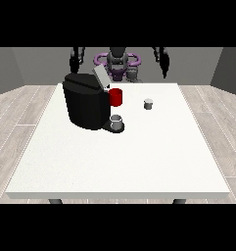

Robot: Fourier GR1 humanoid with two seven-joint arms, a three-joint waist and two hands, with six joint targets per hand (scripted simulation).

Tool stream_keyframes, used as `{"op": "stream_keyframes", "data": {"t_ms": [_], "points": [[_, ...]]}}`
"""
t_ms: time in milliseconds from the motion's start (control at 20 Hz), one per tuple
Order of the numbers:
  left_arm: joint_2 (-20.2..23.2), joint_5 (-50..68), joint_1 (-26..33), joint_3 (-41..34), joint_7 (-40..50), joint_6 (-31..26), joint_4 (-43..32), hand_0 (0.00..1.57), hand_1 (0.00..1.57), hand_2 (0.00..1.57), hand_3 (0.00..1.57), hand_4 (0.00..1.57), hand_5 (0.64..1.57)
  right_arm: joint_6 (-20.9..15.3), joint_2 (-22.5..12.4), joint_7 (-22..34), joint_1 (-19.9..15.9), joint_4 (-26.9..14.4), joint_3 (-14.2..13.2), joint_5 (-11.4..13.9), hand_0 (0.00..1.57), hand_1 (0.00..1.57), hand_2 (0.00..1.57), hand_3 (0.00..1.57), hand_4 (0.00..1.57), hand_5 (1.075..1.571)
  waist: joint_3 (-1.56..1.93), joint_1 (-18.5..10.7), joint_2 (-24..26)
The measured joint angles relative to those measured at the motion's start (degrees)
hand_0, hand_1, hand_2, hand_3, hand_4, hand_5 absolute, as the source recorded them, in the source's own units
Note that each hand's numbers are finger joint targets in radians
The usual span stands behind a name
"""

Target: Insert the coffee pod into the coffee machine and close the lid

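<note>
- The white table [114, 162] spreads wide between me and the camera; both my arms hang raised at its far edge, over none of the things on it.
- The black coffee machine [84, 105] stands at the view's left of the table's middle, its lid [101, 77] tilted up and open, a red part [116, 97] showing at its head and a small grey cup [117, 121] on its base.
- The coffee pod [148, 103], small and grey, stands upright on the table, to the view's right of the machine and well apart from it.
- My hand at the view's right [163, 61] is, I judge, the nearer one: the pod lies below it, toward the camera and slightly toward the view's left.
- My hand at the view's left [76, 59] hangs behind the machine, which stands between it and the pod.
- Whether either hand's fingers are spread or curled, I cannot tell; neither holds anything.
</note>
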State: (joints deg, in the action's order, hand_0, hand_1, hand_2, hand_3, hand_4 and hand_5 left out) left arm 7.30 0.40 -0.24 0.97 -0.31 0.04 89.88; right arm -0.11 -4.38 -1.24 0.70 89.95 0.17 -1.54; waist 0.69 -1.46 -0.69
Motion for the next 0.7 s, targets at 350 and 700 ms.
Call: {"op": "stream_keyframes", "data": {"t_ms": [350, 700], "points": [[4.69, -5.37, 0.71, 3.68, -3.62, -4.77, 1.49, 0.0, 0.0, 0.0, 0.0, 0.0, 1.571, -1.75, -1.22, -0.12, -1.08, -3.27, -2.39, 1.5, 0.0, 0.0, 0.0, 0.0, 0.0, 1.571, -0.55, -0.33, 1.26], [10.31, -11.94, -3.87, 3.79, -4.51, -6.88, -2.0, 0.0, 0.0, 0.0, 0.0, 0.0, 1.571, -7.33, -1.09, -1.03, -3.28, -3.13, -1.62, 7.82, 0.0, 0.0, 0.0, 0.0, 0.0, 1.571, -0.66, 3.16, -1.04]]}}
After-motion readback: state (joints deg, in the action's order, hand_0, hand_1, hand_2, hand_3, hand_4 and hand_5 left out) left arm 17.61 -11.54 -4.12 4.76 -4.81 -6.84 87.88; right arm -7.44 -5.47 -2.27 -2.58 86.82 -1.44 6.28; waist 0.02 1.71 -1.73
